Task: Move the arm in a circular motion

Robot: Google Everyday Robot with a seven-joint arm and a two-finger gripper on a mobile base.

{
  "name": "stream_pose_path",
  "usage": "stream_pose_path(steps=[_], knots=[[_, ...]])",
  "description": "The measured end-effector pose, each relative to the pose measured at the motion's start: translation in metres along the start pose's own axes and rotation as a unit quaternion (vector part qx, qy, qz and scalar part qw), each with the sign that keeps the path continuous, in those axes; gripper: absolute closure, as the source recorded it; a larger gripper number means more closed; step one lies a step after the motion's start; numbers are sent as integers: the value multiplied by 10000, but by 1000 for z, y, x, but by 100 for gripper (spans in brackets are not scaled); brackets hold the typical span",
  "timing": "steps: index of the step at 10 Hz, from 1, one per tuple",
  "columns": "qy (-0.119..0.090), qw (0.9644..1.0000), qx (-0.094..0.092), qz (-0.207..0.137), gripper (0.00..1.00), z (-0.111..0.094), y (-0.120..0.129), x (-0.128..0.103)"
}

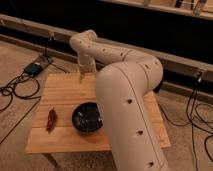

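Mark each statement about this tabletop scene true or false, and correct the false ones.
1. The arm reaches over the wooden table. True.
2. The claw hangs over the near left corner of the table. False: it is at the far side, near the back edge.
3. A dark bowl sits on the table. True.
4. The red item lies inside the bowl. False: it lies on the tabletop, left of the bowl and apart from it.
5. Cables lie on the floor left of the table. True.
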Motion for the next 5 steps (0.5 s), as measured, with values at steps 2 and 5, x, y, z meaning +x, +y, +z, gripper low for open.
stream_pose_path(steps=[2, 5], knots=[[55, 9985, -78, -534, 35, 1, 41, 21], [146, 9949, -166, -981, 35, -5, 79, 82]])
